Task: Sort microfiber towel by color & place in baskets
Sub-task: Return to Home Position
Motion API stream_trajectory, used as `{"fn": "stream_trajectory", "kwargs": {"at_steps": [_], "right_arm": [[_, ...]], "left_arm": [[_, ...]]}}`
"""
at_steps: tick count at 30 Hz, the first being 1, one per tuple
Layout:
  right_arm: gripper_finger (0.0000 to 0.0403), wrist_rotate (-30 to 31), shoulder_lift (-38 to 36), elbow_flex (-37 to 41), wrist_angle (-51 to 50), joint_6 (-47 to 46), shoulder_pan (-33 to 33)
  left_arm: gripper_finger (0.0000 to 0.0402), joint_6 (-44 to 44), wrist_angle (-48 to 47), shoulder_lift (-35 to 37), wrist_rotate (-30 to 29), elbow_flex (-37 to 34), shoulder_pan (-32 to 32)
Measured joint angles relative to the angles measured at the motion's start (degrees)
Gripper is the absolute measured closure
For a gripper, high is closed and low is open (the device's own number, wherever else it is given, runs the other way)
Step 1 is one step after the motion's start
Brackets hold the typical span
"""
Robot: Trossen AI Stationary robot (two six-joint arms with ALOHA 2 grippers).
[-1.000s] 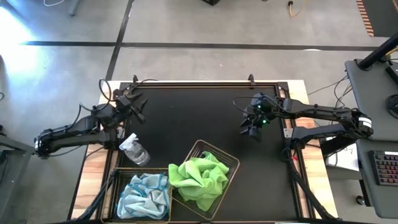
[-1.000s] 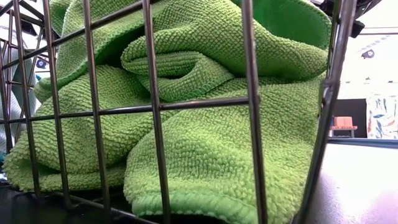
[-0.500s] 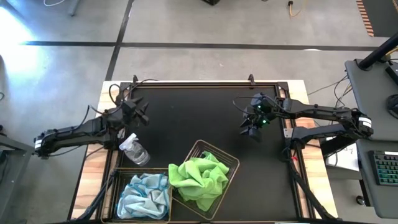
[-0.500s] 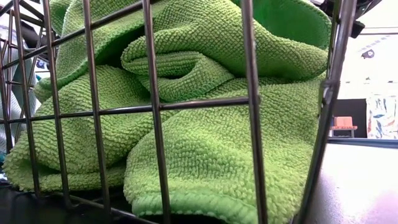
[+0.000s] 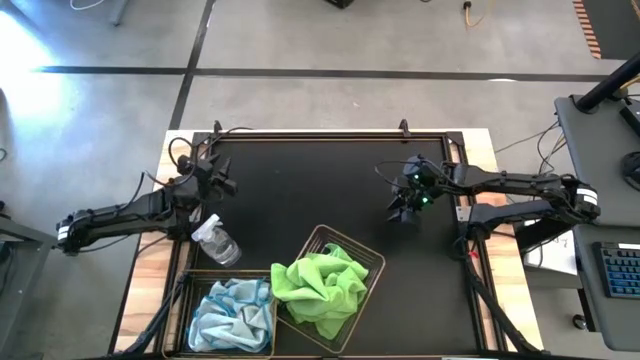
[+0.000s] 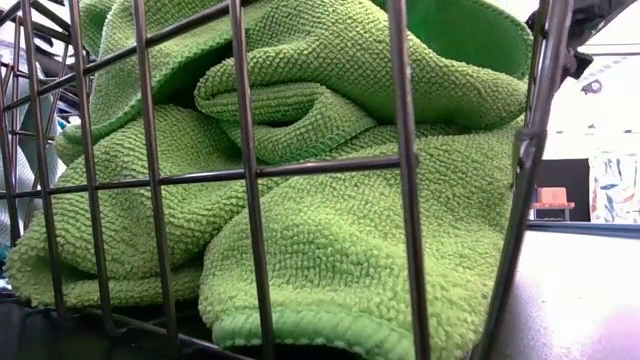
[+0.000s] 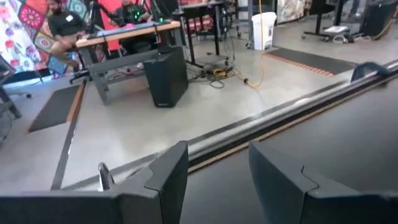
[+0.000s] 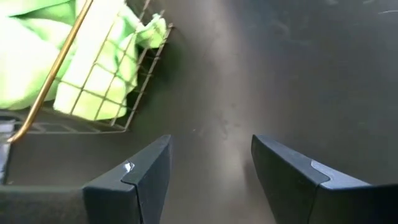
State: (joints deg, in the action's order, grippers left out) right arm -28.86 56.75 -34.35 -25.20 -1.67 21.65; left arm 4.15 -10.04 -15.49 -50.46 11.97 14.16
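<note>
Where the high view looks straight down, the green towels (image 5: pixel 320 287) lie heaped in the right basket (image 5: pixel 355 247), which sits askew near the front of the mat (image 5: pixel 310 180). The blue towels (image 5: pixel 228 313) fill the left basket (image 5: pixel 225 272) just beside it, at the front left corner. A bottle (image 5: pixel 216 241) sits just behind the left basket. The left gripper (image 5: pixel 224 183) hangs over the mat's left edge, well apart from both baskets. The right gripper (image 5: pixel 402 213) hangs over the mat's right part, behind the right basket and apart from it.

From above the fingers are too small to read, but the wrist views show them. In the left wrist view the left arm's two fingers (image 7: pixel 168 180) are spread with nothing between them, and beyond the table's edge are people (image 7: pixel 65 22) at a desk (image 7: pixel 124 34). The right wrist view shows that arm's fingers (image 8: pixel 144 179) likewise parted and empty over bare mat, with a corner of the right basket farther off and green cloth bulging through its mesh.

Only the low view gives the cloth's looped weave, with green folds pressed against the wires.
</note>
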Motion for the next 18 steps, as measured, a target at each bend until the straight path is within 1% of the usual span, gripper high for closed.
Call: {"fn": "stream_trajectory", "kwargs": {"at_steps": [3,5,11,18], "right_arm": [[0.0188,-3.19,0.0,2.71,3.31,0.0,0.0],[0.0188,-4.25,0.0,4.07,4.87,-0.49,-0.02],[0.0188,-4.35,0.02,6.57,7.83,-1.79,-0.02],[0.0188,-4.3,0.02,7.3,11.27,-1.47,-0.01]], "left_arm": [[0.0247,1.43,-0.01,0.0,-0.03,-2.07,-0.01],[0.0247,2.52,-0.12,-0.04,0.0,-3.3,-0.01],[0.0247,3.73,0.59,0.0,-0.02,-4.16,-0.01],[0.0247,5.59,0.47,-0.09,-0.01,-4.18,-0.01]]}}
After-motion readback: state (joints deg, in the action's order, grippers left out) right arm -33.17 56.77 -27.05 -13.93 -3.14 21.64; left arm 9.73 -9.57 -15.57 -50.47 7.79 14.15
